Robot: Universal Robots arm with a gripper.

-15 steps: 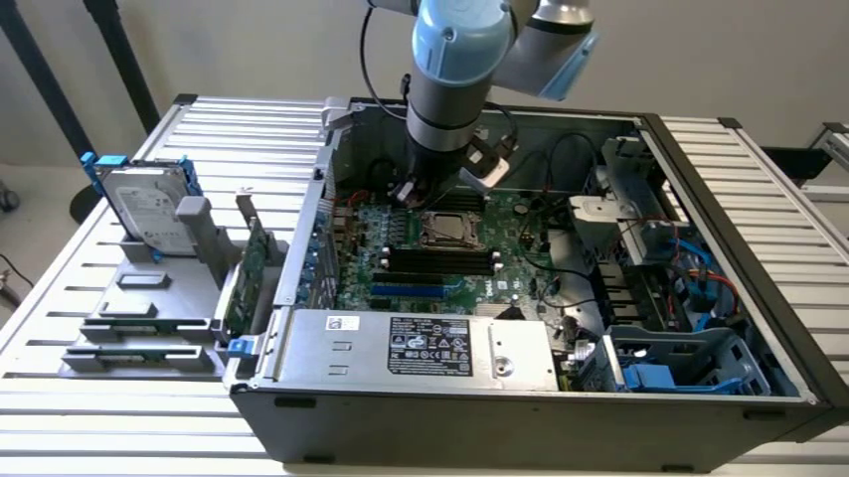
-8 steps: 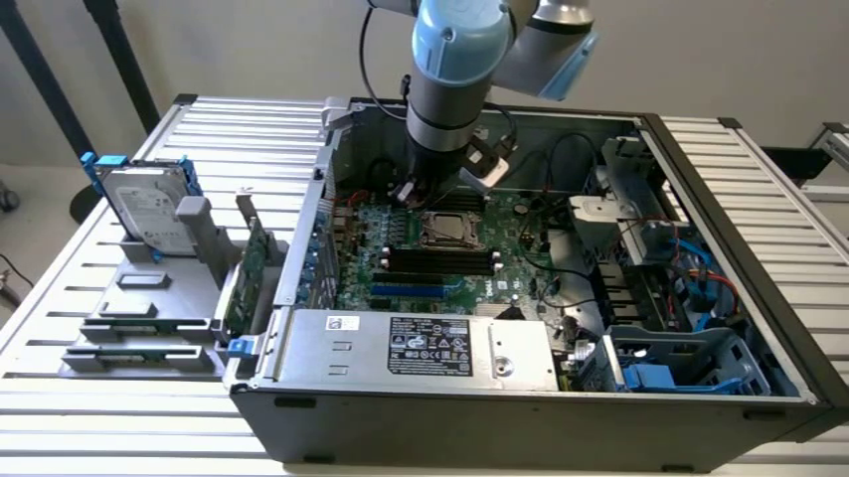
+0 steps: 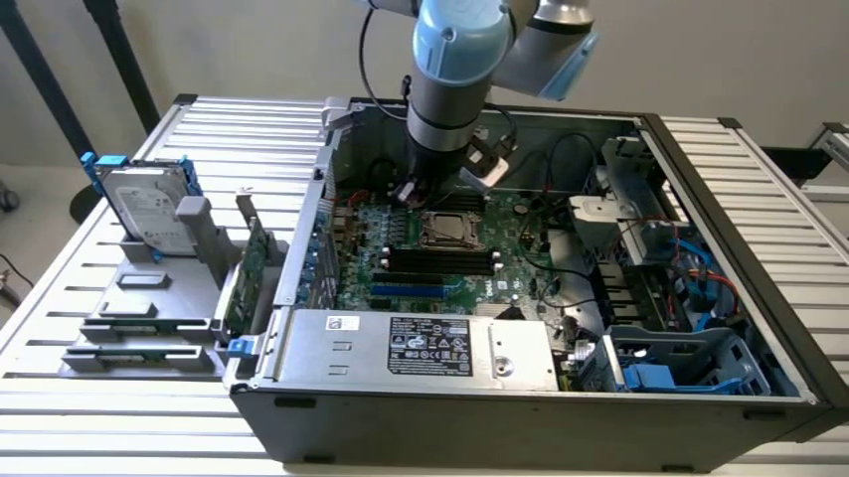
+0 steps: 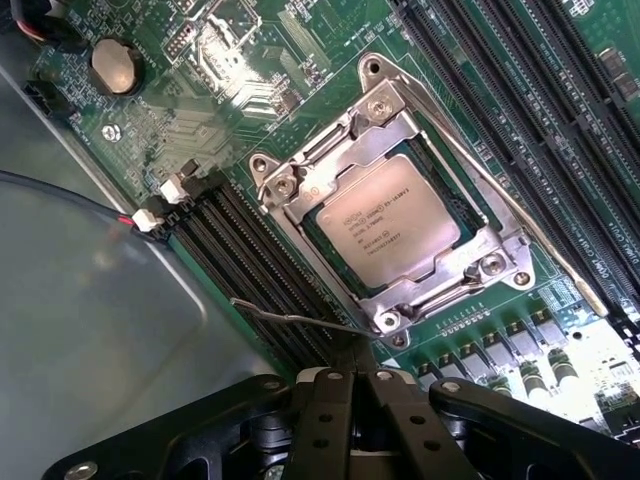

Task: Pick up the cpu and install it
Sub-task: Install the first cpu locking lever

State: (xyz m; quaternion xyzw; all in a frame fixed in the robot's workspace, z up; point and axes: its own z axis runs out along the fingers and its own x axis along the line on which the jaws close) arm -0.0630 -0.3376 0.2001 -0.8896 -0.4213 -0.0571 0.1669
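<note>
Lying flat inside its metal-framed socket, the cpu is shown print-up in the wrist view, with the fingers pressed together clear of the frame's edge. In the exterior view the case walls are seen closing it in, and the hard drive stands at nine o'clock on the counter.

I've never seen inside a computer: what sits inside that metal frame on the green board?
A flat silver chip, the cpu, lies inside the metal frame, printed side up. Whatever is beneath the chip is covered by it.
</note>
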